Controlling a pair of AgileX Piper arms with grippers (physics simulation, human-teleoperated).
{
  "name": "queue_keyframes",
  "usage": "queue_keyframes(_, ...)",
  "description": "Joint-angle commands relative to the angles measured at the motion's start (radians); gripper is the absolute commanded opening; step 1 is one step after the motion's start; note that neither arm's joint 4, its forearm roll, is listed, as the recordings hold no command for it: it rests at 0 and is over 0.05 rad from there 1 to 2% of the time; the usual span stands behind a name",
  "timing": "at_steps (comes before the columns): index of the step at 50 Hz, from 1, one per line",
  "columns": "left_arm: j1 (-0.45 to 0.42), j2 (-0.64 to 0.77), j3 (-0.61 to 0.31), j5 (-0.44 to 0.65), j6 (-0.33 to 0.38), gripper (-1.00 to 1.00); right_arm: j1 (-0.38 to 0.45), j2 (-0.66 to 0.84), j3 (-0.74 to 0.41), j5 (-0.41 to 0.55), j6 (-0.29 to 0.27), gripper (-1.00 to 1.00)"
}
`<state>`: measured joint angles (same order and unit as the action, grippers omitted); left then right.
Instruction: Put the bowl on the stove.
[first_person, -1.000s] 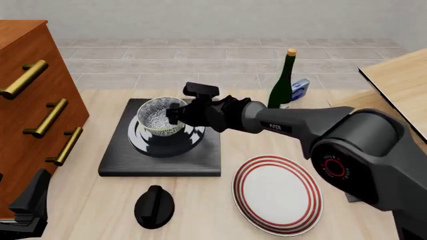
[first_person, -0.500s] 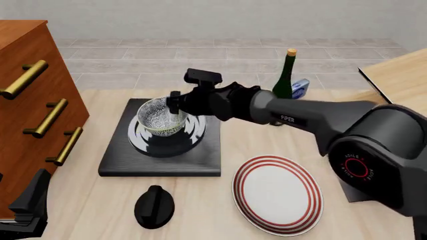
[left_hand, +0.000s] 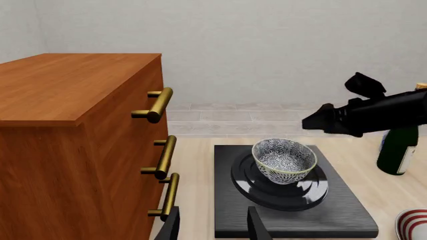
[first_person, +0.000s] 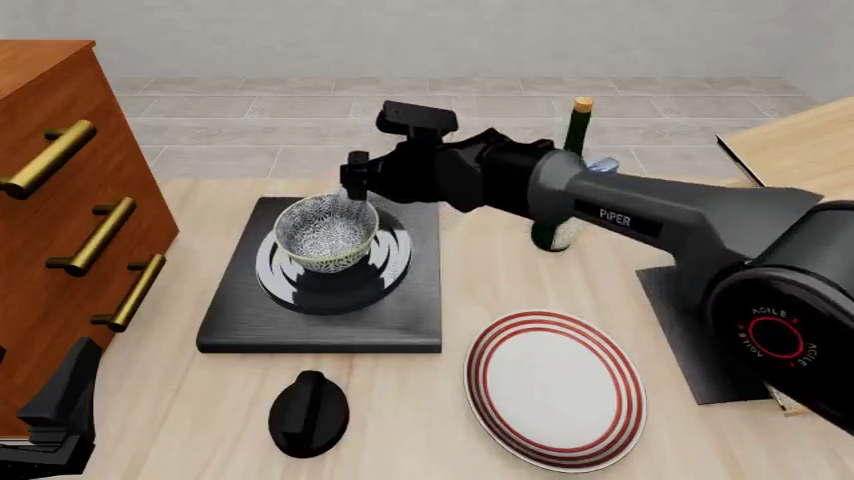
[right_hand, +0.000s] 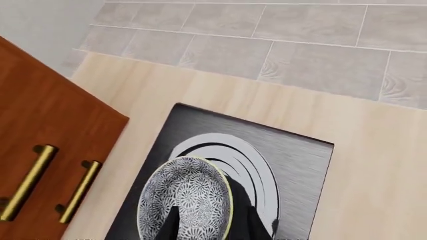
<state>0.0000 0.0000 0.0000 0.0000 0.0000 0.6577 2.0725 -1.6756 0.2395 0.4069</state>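
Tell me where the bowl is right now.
In the front view the bowl sits upright on the stove, over its ring burner, left of centre, with the right gripper just above its far rim.

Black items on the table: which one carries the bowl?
The stove, the square slab with a ringed burner; the bowl sits on it. The round knob holds nothing.

Bright, even, sharp renders; soft shadows, perhaps faint glare on the stove (left_hand: 288, 200).

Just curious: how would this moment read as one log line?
speckled grey-and-white bowl: upright on black square stove burner | right gripper: open above bowl rim | left gripper: open, idle
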Motion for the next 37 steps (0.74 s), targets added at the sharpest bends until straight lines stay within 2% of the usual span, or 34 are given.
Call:
queue_keyframes(1,0.0,0.0,0.0,0.0,0.0,1.0,0.0,-0.053,0.017,0.02,-0.028,1.0)
queue_keyframes(24,0.0,0.0,0.0,0.0,0.0,1.0,0.058,-0.279,0.233,-0.019,-0.072,1.0)
queue_keyframes(37,0.0,0.0,0.0,0.0,0.0,1.0,0.107,-0.407,0.38,-0.077,-0.042,1.0)
